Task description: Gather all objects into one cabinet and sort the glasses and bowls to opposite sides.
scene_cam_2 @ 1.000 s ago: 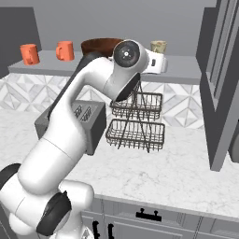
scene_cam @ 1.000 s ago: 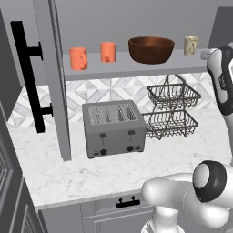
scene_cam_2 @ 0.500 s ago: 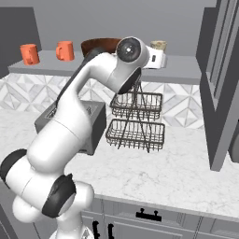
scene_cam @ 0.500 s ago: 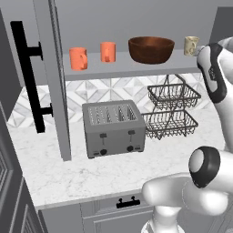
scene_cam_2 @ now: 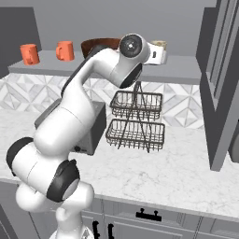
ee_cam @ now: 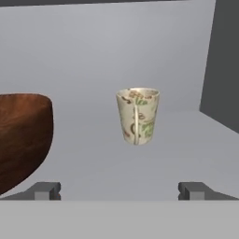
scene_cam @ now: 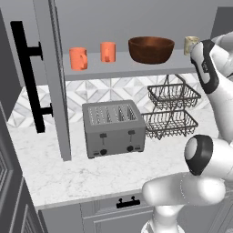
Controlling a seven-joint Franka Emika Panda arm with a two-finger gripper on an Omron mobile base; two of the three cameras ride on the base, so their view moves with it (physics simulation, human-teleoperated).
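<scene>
The white arm rises from the base, bends at a dark elbow and reaches up to shelf height, its hand levelled toward the right end of the cabinet shelf (scene_cam: 136, 70). In the hand view the gripper (ee_cam: 119, 190) points straight at the cream patterned mug (ee_cam: 137, 115), its two dark fingers (ee_cam: 43, 190) spread wide apart with nothing between them; the mug stands upright on the shelf, well clear of the fingertips, its handle turned toward the camera. The brown wooden bowl (scene_cam: 151, 49) sits just left of that mug on the same shelf, and its rounded side shows at the left edge of the hand view. Two orange mugs (scene_cam: 78, 58) stand farther left, apart from each other, near the open cabinet door (scene_cam: 57, 82) with its black bar handle (scene_cam: 28, 75). Below the shelf, on the marble surface (scene_cam: 91, 175), sit the grey toaster (scene_cam: 113, 128) and the two-tier wire rack (scene_cam: 170, 111).
</scene>
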